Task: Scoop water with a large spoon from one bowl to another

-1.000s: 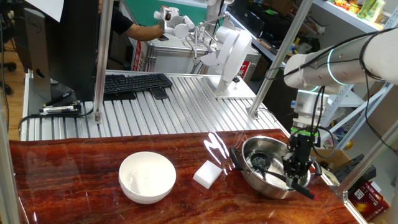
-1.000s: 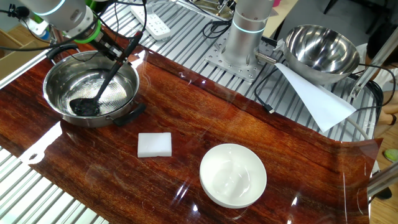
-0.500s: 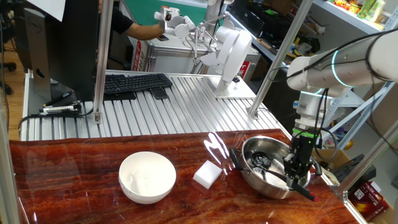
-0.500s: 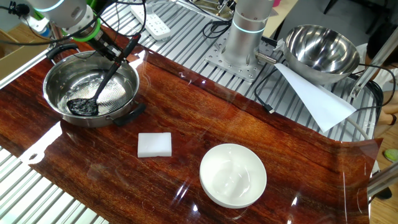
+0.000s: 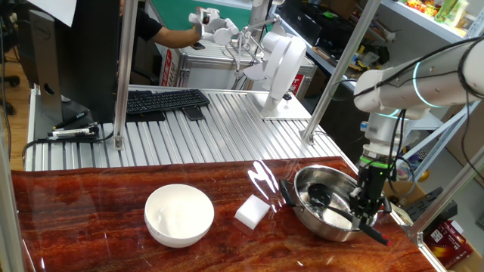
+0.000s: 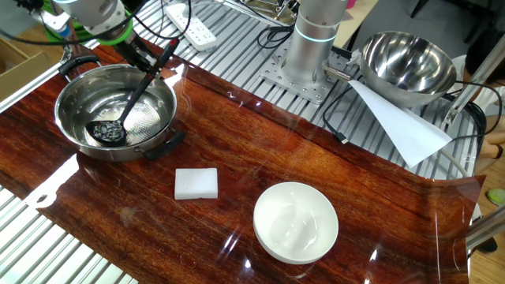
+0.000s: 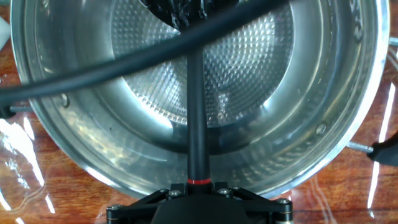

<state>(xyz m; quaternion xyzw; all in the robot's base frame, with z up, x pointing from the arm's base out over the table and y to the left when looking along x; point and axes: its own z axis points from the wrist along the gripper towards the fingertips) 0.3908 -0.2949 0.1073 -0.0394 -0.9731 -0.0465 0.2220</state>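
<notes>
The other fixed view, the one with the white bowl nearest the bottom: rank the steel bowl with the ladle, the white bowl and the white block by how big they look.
1. Steel bowl, largest.
2. White bowl.
3. White block, smallest.

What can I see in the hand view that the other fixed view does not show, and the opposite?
Only the hand view shows the red ring on the ladle handle just ahead of the gripper, and the dimpled floor of the steel bowl close up.

Only the other fixed view shows a second steel bowl behind the table, and the arm's base.

Both show the black ladle held by its handle, its cup inside the steel bowl.
</notes>
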